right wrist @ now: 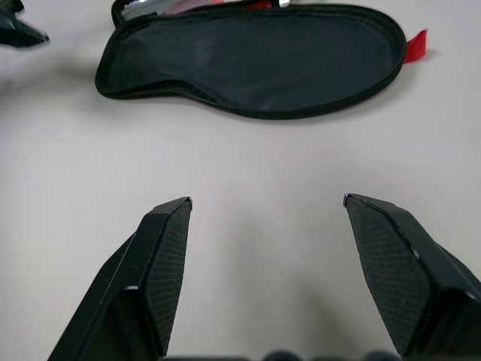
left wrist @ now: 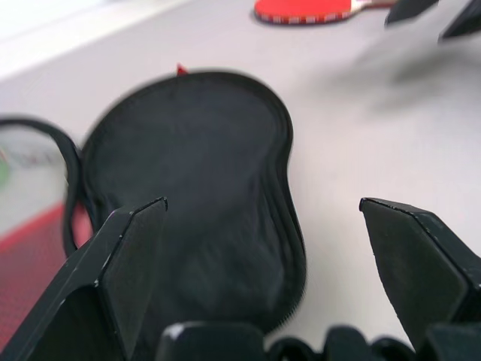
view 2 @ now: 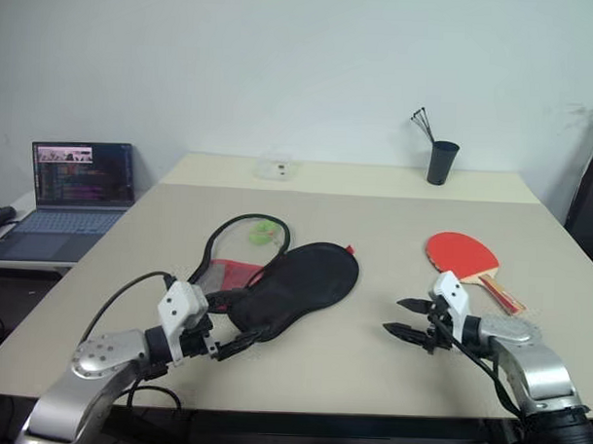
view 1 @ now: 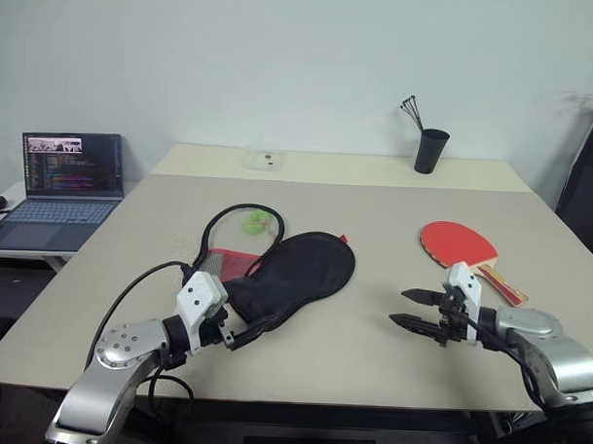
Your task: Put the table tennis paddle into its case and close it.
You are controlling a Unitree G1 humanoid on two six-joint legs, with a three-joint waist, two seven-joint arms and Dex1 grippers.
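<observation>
- the soft black paddle-shaped zip case (view 1: pixel 300 273) lay open near the middle of the beige tabletop (view 1: pixel 375 210), black side up, its red half showing beneath
- the red-faced table tennis paddle with its pale striped wooden handle (view 1: pixel 458 244) lay flat, well apart on the right
- the left gripper (view 1: pixel 249 332) hovered at the case's narrow end, fingers (left wrist: pixel 124 263) spread wide, holding nothing
- the right gripper (view 1: pixel 405 310) hung near the paddle handle, fingers (right wrist: pixel 161 256) open and empty

Paddle (view 1: pixel 458 244) apart from case (view 1: pixel 300 274)
</observation>
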